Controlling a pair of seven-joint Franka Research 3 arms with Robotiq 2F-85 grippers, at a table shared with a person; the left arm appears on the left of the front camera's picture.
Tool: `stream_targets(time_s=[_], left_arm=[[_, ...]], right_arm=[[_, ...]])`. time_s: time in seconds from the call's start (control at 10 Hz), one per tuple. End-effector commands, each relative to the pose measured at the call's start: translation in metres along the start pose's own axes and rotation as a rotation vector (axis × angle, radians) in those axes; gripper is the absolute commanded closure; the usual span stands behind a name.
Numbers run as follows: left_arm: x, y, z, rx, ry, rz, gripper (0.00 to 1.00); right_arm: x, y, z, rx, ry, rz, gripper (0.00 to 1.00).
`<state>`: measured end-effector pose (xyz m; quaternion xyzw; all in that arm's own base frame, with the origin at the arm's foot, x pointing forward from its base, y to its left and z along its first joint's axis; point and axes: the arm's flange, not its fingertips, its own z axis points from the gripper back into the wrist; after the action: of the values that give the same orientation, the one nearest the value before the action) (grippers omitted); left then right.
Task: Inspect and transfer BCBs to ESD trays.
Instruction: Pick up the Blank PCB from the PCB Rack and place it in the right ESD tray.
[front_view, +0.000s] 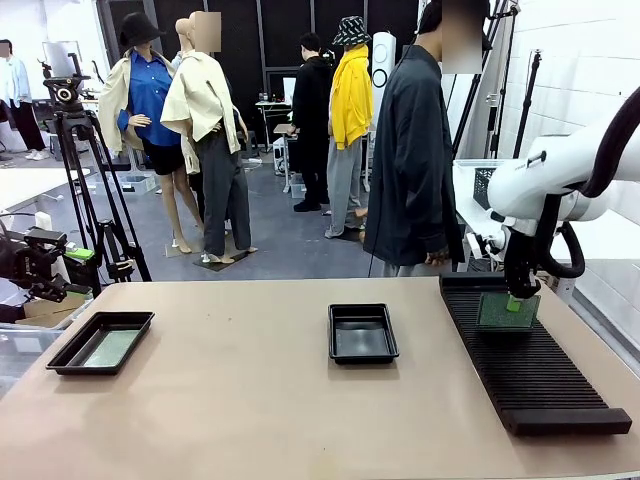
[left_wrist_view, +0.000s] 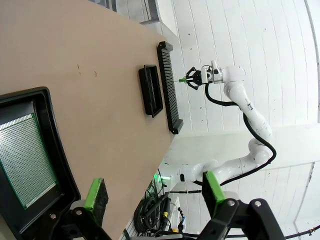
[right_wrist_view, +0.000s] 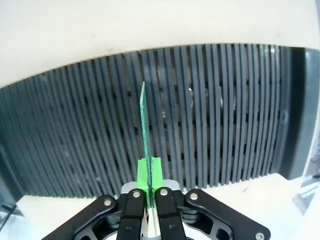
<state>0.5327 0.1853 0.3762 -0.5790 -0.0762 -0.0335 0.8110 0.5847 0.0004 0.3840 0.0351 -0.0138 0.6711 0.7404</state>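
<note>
My right gripper (front_view: 517, 302) is shut on the top edge of a green BCB (front_view: 506, 311), which stands upright over the far end of the long black slotted rack (front_view: 530, 370). The right wrist view looks along the BCB (right_wrist_view: 145, 130) edge-on, pinched between the green pads (right_wrist_view: 149, 175) above the rack's ribs. An ESD tray (front_view: 362, 332) sits at the table's middle with a bare floor. Another ESD tray (front_view: 100, 342) at the left holds a flat green BCB (left_wrist_view: 22, 160). My left gripper (left_wrist_view: 155, 192) hangs open at the table's far-left edge.
A person in a dark jacket (front_view: 415, 160) stands at the far side of the table, behind the rack. A camera tripod (front_view: 85, 180) stands off the table's far left. The tabletop (front_view: 240, 400) between the trays is bare.
</note>
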Motion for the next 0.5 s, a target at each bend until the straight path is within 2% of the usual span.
stream_targets(time_s=[0.0, 0.2, 0.4], left_arm=[[-0.001, -0.002, -0.001, -0.015, -0.014, -0.001, 0.0], [-0.001, -0.002, -0.001, -0.015, -0.014, -0.001, 0.0], [-0.001, -0.002, -0.001, -0.015, -0.014, -0.001, 0.0]], right_arm=[[0.004, 0.011, 0.032, 0.047, -0.06, -0.079, 1.0], [0.013, 0.022, 0.058, 0.08, -0.098, -0.176, 1.0], [0.025, 0.04, 0.074, 0.089, -0.087, -0.292, 1.0]])
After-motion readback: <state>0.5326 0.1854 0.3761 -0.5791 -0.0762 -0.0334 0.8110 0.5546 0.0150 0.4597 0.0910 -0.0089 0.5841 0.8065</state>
